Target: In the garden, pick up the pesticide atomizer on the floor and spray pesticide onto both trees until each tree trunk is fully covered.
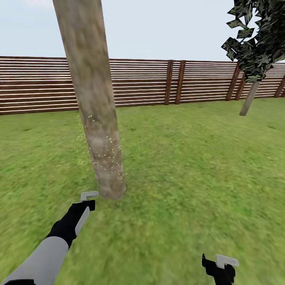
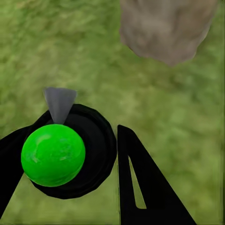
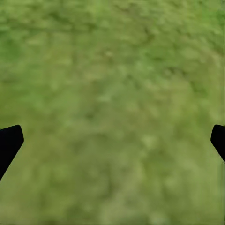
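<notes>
While two trees (image 1: 92, 99) stand, left tool (image 2: 84, 154) grips one atomizer (image 2: 54, 154); right tool (image 3: 112, 140) wide.

No writing to read anywhere here: no label, brand, number or sign comes through in any of the three views. The tree trunk (image 1: 93, 103) is bare mottled bark with pale specks, no tag on it. The fence (image 1: 158, 81) is plain brown slats, no plate or number. In the left wrist view the pesticide atomizer (image 2: 54, 154) shows a glossy green round and black body, and no lettering can be made out on it. The grass (image 3: 112, 93) under the right wrist is blurred green, nothing printed there.
</notes>
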Controlling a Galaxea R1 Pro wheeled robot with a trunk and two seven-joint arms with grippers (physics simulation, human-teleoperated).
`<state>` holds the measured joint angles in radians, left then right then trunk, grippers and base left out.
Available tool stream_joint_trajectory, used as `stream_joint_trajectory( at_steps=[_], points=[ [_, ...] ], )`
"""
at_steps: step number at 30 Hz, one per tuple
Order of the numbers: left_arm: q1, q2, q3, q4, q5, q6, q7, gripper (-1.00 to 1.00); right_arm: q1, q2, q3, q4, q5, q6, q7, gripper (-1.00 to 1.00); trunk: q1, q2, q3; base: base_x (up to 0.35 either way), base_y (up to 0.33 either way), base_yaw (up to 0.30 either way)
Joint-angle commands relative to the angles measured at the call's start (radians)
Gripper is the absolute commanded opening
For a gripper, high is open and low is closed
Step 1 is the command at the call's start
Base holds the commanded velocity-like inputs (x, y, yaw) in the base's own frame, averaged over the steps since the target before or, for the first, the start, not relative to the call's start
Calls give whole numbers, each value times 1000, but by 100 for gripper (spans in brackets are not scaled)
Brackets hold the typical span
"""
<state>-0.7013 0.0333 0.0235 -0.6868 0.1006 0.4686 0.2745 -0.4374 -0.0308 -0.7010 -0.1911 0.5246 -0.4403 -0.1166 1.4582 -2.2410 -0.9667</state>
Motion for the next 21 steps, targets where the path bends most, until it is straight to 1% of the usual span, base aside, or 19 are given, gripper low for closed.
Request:
stream_joint_trajectory(
  at_steps=[1,4,6,7,8,9,10,11,12,13,15,16,18,19,20,21],
  points=[
    [0,-3,0,0,-2,-1,1,-100,0,0,0,0,0,0,0,100,0,0,0,21,-31,6],
    [0,-11,-1,1,-3,-4,2,-100,0,0,0,0,0,0,0,100,0,0,0,6,-8,29],
    [1,-16,-2,2,0,-3,0,-100,0,0,0,-1,0,0,0,100,0,0,0,0,0,209],
    [0,-22,-4,1,-1,-1,2,-100,0,0,0,-1,0,0,0,100,0,0,0,0,0,100],
    [-3,-41,-5,1,-4,3,3,-100,0,-1,0,-1,0,0,0,100,0,0,0,0,0,51],
    [-7,-68,-6,0,-11,7,2,-100,0,-1,0,-1,0,0,0,100,0,0,0,0,0,26],
    [-10,-107,-18,-1,-34,10,1,-100,0,-1,0,-1,0,0,0,100,0,0,0,0,0,9],
    [-12,-124,-42,-8,-42,13,-1,-100,0,-1,-1,-1,0,0,0,100,0,0,0,0,0,4],
    [-14,-134,-61,-11,-43,16,-2,-100,0,-1,-1,-1,0,0,0,100,0,0,0,0,0,1],
    [-16,-139,-69,-12,-43,20,-3,-100,0,-1,-1,-1,0,0,0,100,0,0,0,0,0,0],
    [-18,-133,-71,-15,-45,36,-3,-100,0,-1,-2,-1,0,0,0,100,0,0,0,0,0,0],
    [-22,-106,-65,-17,-47,43,-4,-100,0,-1,-2,-1,0,0,0,100,0,0,0,0,0,0],
    [-31,-38,-63,-18,-43,61,-7,-100,0,-1,-2,-1,0,0,0,100,0,0,0,0,0,0],
    [-34,-27,-62,-20,-42,67,-8,-100,0,-1,-2,-1,0,0,0,100,0,0,0,0,0,0],
    [-37,-22,-65,-52,-42,92,-8,-100,-1,-1,-2,-1,0,0,0,100,0,0,0,0,0,0],
    [-37,-35,-67,-110,-41,138,-9,-100,0,-1,-2,-1,0,0,0,100,0,0,0,0,0,0]
  ],
)
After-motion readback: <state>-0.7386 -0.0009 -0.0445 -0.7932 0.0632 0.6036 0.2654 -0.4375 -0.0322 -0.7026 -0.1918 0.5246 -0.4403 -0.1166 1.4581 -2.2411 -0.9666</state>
